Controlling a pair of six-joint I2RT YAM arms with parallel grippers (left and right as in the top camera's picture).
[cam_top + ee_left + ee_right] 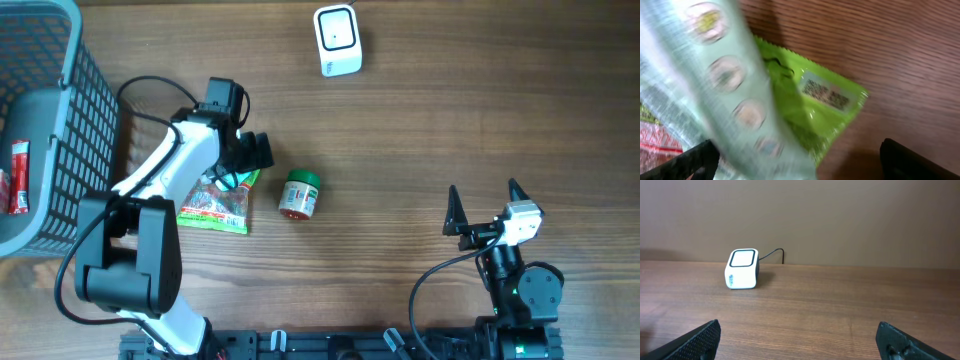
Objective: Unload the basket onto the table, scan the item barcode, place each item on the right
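Packets (730, 90) lie loose beneath the wide-open left claw (247, 158), the right claw (484, 197) gapes empty, and scanning at the far-off scanner (337, 40) looks undone.

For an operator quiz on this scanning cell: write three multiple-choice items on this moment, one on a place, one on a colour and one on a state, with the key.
1. Where is the white box-shaped scanner?
A. On the far side of the wooden table, standing alone.
B. Inside a drawer.
C. On a shelf.

2. What colour is the lid of the small round jar?
A. Blue.
B. Green.
C. Yellow.

3. How does the right tool stand?
A. Shut on the jar.
B. Shut on nothing.
C. Open and empty.

Key: 1 A, it sits by itself near the top of the overhead view. 2 B, the jar's cap shows green. 3 C, its fingers are spread wide with only bare wood between them.
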